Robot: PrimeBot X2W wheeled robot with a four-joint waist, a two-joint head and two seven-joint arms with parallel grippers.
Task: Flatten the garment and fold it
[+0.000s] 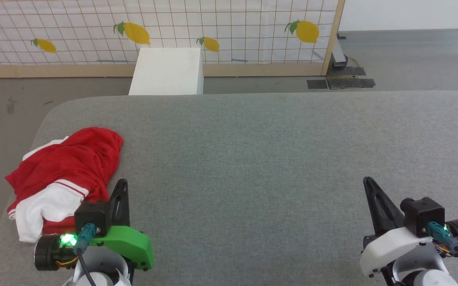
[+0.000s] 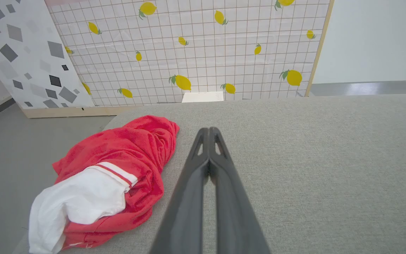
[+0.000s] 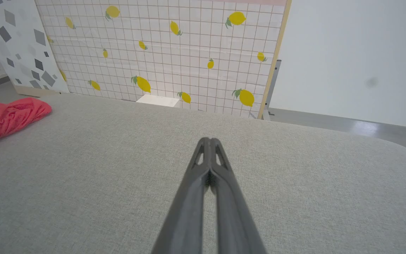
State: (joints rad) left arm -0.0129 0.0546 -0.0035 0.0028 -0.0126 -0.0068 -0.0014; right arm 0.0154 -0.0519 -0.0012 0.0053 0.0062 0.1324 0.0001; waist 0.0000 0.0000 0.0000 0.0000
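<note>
the left gripper (image 1: 122,182) has two long, tapering dark grey fingers (image 2: 189,197), each with a narrow cut-out near its tip. its wrist wears a bright green cover (image 1: 129,243). just left of the green cover sit a black camera block (image 1: 92,216), a teal plug (image 1: 86,232) with a black cable (image 1: 86,270), a glowing green lamp (image 1: 68,239), a black round housing (image 1: 43,254) and thin yellow wires (image 1: 68,262). well right of the green cover, the right gripper (image 1: 367,180) has matching parts on a white cover (image 1: 388,247).
</note>
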